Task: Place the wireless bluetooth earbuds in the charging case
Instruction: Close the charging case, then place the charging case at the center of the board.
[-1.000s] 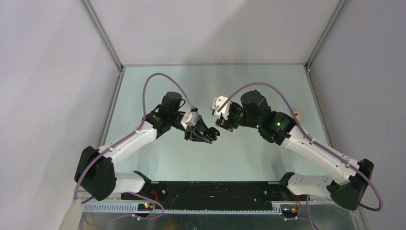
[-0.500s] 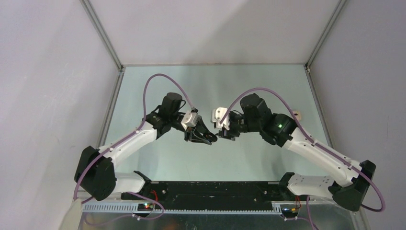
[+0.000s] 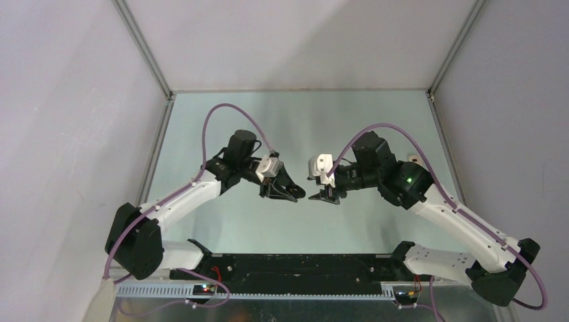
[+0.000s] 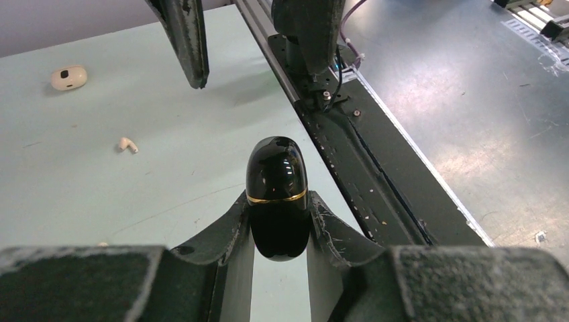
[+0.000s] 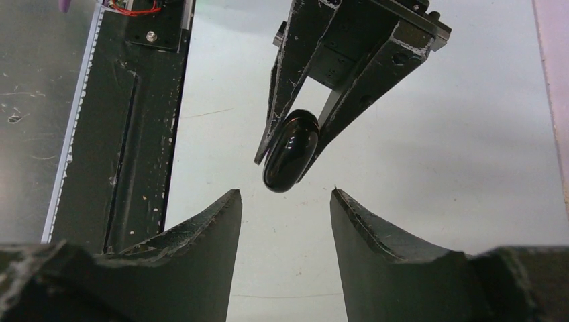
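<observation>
On the pale green table (image 4: pixel 100 181), enclosed by grey walls (image 3: pixel 67 100), an off-white earbud (image 4: pixel 127 144) and an off-white case (image 4: pixel 68 78) are found lying apart. Above mid-table, a black charging case (image 4: pixel 276 194), shut along its gold seam, is clamped in the left gripper (image 4: pixel 278 204). Facing it, the right gripper (image 5: pixel 283 198) is held spread and empty.

Glossy black, gold-banded charging case (image 4: pixel 277 176); off-white earbud (image 4: pixel 127 144); pale green table (image 4: pixel 80 194).

Glossy charging case (image 4: pixel 276 176), matt table (image 4: pixel 80 194)
</observation>
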